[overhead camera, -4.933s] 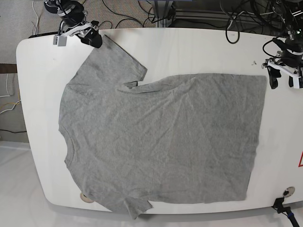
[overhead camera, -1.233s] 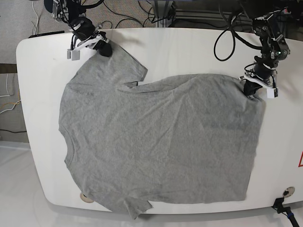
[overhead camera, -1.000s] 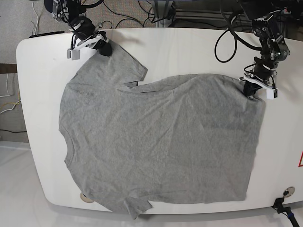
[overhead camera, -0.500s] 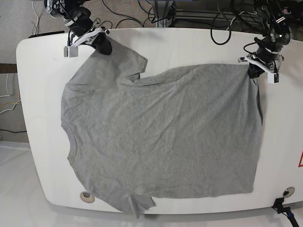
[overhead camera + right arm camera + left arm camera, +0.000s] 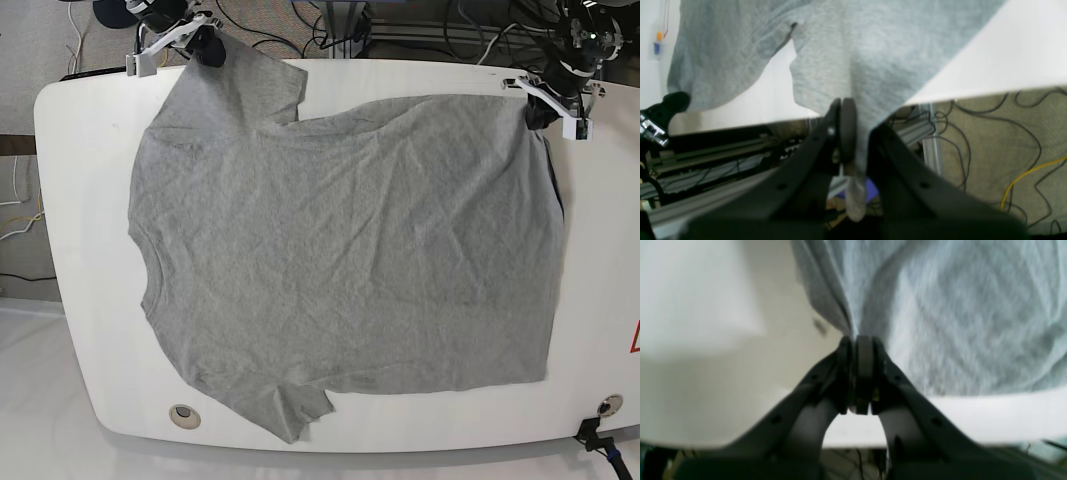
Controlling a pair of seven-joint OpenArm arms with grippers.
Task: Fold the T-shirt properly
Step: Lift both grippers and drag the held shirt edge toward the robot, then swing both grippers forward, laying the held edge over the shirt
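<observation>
White table (image 5: 80, 200) carries your grey T-shirt (image 5: 340, 250), spread flat across it. At the table's far edge, your left gripper (image 5: 540, 112) pinches the shirt's hem corner and your right gripper (image 5: 205, 45) pinches a sleeve, fingers closed on cloth.

The T-shirt (image 5: 345, 250) fills most of my table (image 5: 85, 250), leaving bare strips along both ends.

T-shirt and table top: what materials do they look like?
T-shirt: looks like soft heather-grey knit, probably cotton jersey; matte, creases and drapes from each hand's grip. Table: smooth white hard top, likely laminate or painted board; faint sheen, rounded corners.
</observation>
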